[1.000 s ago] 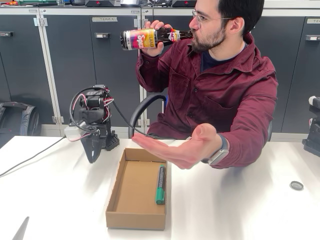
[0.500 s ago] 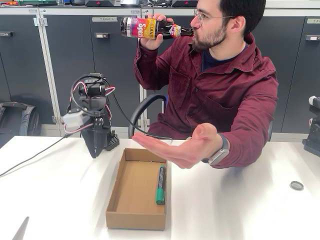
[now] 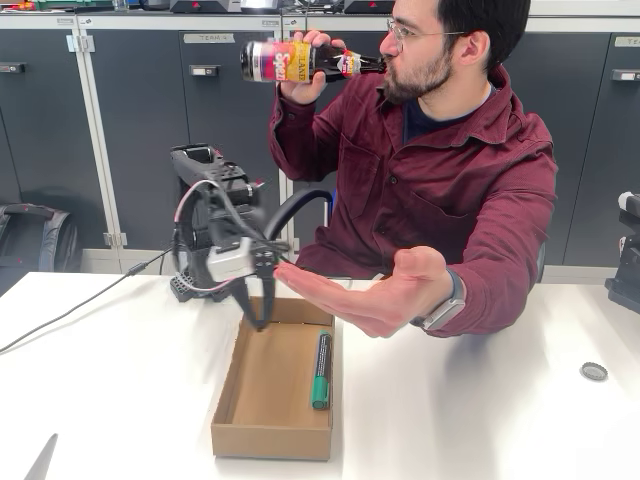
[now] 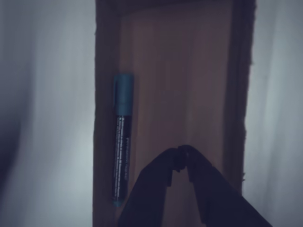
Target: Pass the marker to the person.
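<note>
Your gripper [image 3: 261, 322] hangs above the far end of the cardboard box [image 3: 262, 420], fingertips pressed together and empty; the marker [image 3: 321, 369] lies flat inside the box along its right wall in the fixed view; the person [image 3: 470, 170] holds an open palm [image 3: 372, 297] over the box, bottle [image 3: 300, 60] at the mouth.

Green-capped marker [image 3: 321, 370] — flat in box [image 3: 240, 395]

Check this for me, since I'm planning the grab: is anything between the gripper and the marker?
Nothing visible. The gripper hangs over the far end of the open box, and the marker lies uncovered along the box's right wall in the fixed view.
</note>
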